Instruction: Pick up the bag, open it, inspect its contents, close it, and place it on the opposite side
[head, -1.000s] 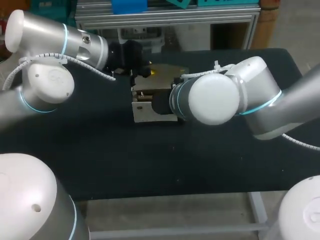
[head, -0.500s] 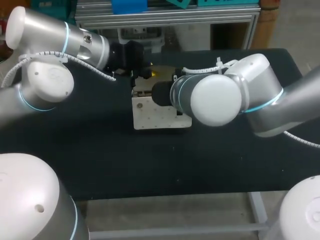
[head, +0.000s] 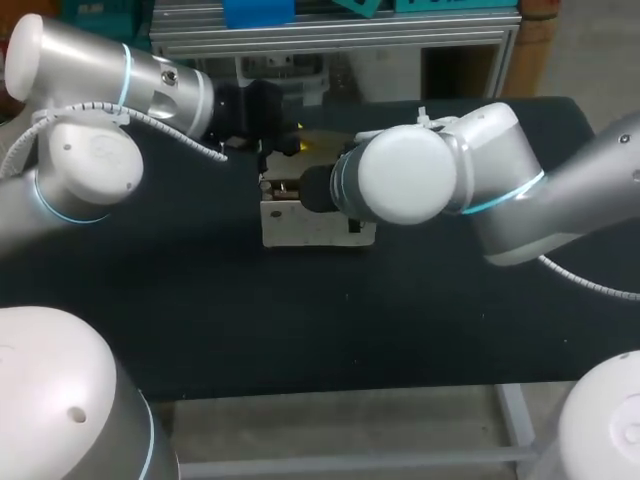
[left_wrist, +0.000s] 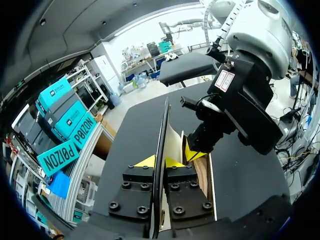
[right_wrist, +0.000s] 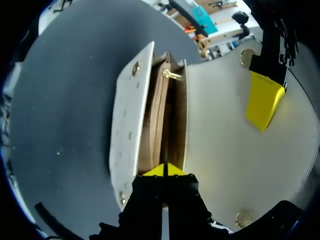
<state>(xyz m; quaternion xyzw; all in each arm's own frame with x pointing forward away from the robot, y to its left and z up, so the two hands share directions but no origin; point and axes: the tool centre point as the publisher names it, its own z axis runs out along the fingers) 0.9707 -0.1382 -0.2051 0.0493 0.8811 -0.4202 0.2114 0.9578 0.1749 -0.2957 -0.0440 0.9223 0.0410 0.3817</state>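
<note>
A cream bag (head: 300, 228) with a tan lining stands in the middle of the black table. In the left wrist view my left gripper (left_wrist: 159, 162) is shut on the bag's raised flap (left_wrist: 161, 130), which shows edge-on. In the right wrist view my right gripper (right_wrist: 164, 170) is shut at the bag's open mouth, pinching a thin inner wall of the bag (right_wrist: 127, 125). The flap (right_wrist: 220, 135) spreads out beside it, with a yellow fingertip (right_wrist: 264, 102) of my left gripper on it. In the head view my right arm's wrist hides the right gripper's fingers.
The black table (head: 300, 320) stretches in front of the bag and to both sides. My two arms meet over the bag, the left arm (head: 150, 95) from the back left and the right arm (head: 480, 190) from the right.
The bag's front wall tipped up toward the camera and has dropped back again. My right arm has shifted left and a little farther back. The left arm barely moved.
</note>
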